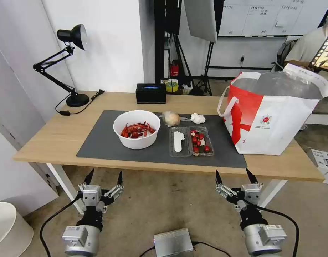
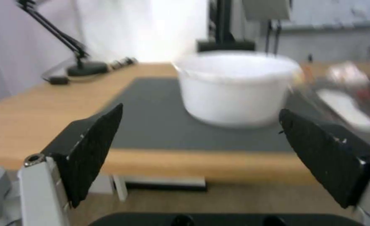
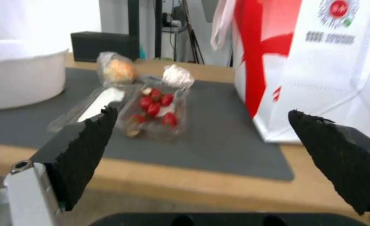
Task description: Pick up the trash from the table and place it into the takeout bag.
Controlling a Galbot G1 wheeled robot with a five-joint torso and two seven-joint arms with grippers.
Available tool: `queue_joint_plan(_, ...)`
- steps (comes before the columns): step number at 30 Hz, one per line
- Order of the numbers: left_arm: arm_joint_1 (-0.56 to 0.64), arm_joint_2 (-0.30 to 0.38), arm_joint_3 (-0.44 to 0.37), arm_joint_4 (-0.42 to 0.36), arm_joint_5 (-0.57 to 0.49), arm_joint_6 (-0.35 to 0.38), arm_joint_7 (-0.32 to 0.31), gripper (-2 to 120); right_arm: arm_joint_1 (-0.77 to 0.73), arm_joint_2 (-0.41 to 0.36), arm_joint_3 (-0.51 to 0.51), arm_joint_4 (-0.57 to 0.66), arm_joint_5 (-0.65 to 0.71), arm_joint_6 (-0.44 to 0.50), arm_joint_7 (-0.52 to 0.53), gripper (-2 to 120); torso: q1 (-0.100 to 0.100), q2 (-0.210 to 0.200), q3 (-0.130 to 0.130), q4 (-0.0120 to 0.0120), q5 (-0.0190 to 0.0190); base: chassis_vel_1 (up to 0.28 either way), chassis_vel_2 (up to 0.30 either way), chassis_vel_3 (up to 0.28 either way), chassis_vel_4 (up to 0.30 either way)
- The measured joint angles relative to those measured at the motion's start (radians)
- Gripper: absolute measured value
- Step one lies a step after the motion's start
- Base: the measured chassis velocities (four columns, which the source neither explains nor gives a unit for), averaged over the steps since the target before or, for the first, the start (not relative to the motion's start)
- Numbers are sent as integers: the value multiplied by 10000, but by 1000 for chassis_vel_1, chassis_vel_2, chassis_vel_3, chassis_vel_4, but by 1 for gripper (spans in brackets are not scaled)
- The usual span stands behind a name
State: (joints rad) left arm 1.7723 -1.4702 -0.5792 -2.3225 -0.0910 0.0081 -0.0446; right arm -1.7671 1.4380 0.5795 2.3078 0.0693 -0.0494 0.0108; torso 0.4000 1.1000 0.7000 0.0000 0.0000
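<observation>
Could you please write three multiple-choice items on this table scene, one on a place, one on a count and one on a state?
1. Where does the takeout bag stand?
A. at the table's right end
B. on the floor
C. behind the lamp

2. How many pieces of trash lie on the mat?
A. two
B. four
C. six

3. How is the plastic box?
A. shut
B. inside the bag
C. lying open

Answers:
1 A: the bag stands on the wood top, right of the mat.
2 B: the bowl, the plastic box, the tissue and the plastic wad.
3 C: both halves lie flat side by side, red bits in one.

Both tools, left and right, are open in front of the table, holding nothing.
</observation>
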Motion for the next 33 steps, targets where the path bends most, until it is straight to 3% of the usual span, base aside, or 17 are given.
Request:
queue_joint_plan(2, -106, 116, -108, -90, -342, 48, -184, 100, 168, -294, 143, 43, 339, -254, 66, 100, 0, -1, 0, 1, 0, 0, 0, 0, 0)
queue_joint_plan(4, -417, 452, -440, -377, -1366, 188, -745, 100, 610, -1106, 542, 162, 1258, -943, 245, 100, 1, -1, 1, 0, 2, 0, 0, 0, 0)
queue_joint_plan(11, -578, 627, -609, -516, -1899, 266, -1030, 100, 1420, -2557, 1259, 393, 2929, -2192, 577, 100, 1, -1, 1, 2, 1, 0, 0, 0, 0)
queue_joint_plan(15, -587, 670, -566, -472, -2061, 181, -889, 100, 1525, -2881, 1131, 379, 3645, -2138, 571, 100, 0, 0, 0, 3, -1, 0, 0, 0, 0)
queue_joint_plan(20, -754, 1044, 135, 135, -3018, -324, 237, 100, 1544, -2984, 1019, 344, 3990, -2108, 549, 100, 1, 0, 1, -2, 3, 0, 0, 0, 0)
queue_joint_plan(33, -1522, 2165, 1442, 349, -4804, 687, 54, 100, 1532, -3224, 994, 219, 4348, -1998, 281, 100, 1, -1, 1, 0, 1, 0, 0, 0, 0)
